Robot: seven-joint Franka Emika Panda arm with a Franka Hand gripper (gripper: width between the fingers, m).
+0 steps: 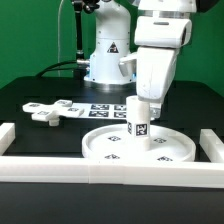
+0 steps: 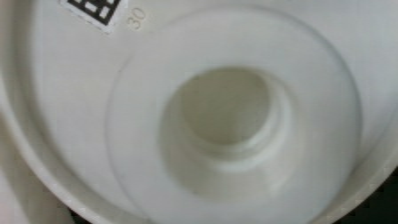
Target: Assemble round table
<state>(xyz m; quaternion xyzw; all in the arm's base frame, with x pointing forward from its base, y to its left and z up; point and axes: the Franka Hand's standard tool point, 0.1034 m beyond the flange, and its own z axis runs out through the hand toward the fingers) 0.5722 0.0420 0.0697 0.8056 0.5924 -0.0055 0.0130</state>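
Cylinder leg (image 1: 138, 122): upright, long axis vertical, at the centre of the round disc (image 1: 105, 148), right beside my gripper's fingers. Finger opening: nearly closed; any hold on it: I cannot tell.

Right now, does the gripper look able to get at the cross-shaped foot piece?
Probably yes, once freed: the gripper's fingers are beside the cylinder leg standing in the round disc; the cross-shaped foot piece lies uncovered at the exterior view's left, nothing between.
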